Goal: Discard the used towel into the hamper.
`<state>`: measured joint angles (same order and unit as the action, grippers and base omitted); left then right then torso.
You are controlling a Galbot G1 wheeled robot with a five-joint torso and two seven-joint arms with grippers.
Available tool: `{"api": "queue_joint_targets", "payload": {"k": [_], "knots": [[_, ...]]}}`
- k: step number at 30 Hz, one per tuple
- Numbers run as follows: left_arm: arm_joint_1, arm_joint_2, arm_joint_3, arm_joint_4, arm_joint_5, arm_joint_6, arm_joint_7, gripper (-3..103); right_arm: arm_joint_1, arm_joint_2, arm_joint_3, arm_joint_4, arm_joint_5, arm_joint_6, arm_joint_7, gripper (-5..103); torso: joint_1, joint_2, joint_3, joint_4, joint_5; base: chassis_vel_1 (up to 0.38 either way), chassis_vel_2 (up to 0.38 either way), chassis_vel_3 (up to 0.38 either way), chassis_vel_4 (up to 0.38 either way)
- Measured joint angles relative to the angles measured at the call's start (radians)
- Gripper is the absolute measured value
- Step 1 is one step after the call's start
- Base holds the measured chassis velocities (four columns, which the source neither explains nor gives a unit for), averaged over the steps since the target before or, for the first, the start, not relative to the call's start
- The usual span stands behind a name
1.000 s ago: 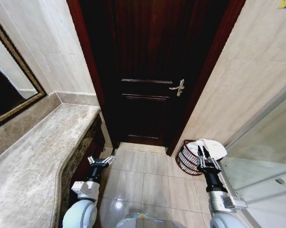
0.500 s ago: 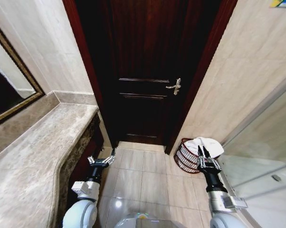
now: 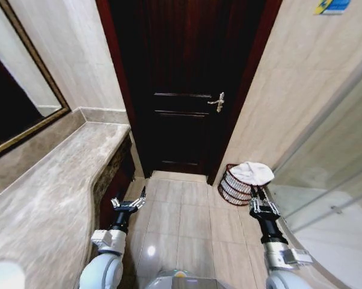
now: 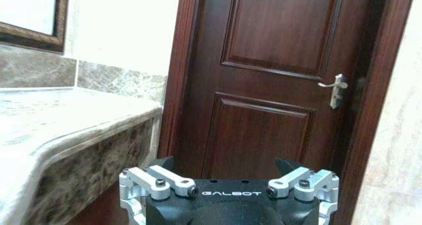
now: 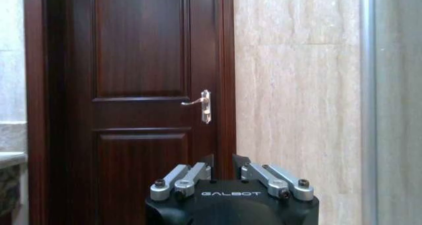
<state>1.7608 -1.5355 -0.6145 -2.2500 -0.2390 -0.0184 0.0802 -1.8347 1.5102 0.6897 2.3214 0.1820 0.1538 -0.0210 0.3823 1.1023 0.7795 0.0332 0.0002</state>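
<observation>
The hamper [image 3: 236,185] stands on the tiled floor [image 3: 184,223] in the corner where the dark wooden door [image 3: 184,84] meets the beige wall [image 3: 289,90], and the white towel [image 3: 252,173] lies heaped over its rim on the side nearer the glass shower screen [image 3: 331,180]. The right gripper [image 3: 263,206] hangs just short of the hamper, apart from it and from the towel, empty. Its jaws stand close together, nearly pressed, as the right wrist view shows [image 5: 222,161]. The right arm reaches straight forward and low, pointing at the door. The left gripper [image 3: 127,203] is held forward in the same way beside the front edge of the marble desk [image 3: 49,198], well apart from the hamper, its jaws spread wide with nothing between them [image 4: 224,163].
</observation>
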Motion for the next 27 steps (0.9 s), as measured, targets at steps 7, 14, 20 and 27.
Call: {"api": "queue_joint_targets", "payload": {"k": [7,14,20,27], "knots": [[0.0,0.0,0.0,0.0,0.0,0.0,0.0,100,0.0,0.0,0.0,0.0,0.0,0.0,0.0,18,0.001,0.0,0.0,-0.0002,-0.0003,0.104,-0.098,-0.133,0.103],[-0.001,0.0,0.0,0.0,0.0,0.0,0.0,100,0.001,0.0,0.0,0.0,0.0,0.0,0.0,18,0.002,-0.001,0.001,0.0,-0.0002,-0.06,0.039,0.082,-0.045],[-0.001,0.0,0.0,0.0,0.0,0.0,0.0,100,0.0,0.0,0.0,0.0,0.0,0.0,0.0,18,0.001,-0.001,0.001,-0.0001,-0.0003,-0.006,0.009,0.013,-0.006],[-0.001,0.0,0.0,0.0,0.0,0.0,0.0,100,0.0,0.0,0.0,0.0,0.0,0.0,0.0,18,0.001,-0.001,0.0,0.0,-0.0003,0.008,-0.004,-0.005,0.003]]}}
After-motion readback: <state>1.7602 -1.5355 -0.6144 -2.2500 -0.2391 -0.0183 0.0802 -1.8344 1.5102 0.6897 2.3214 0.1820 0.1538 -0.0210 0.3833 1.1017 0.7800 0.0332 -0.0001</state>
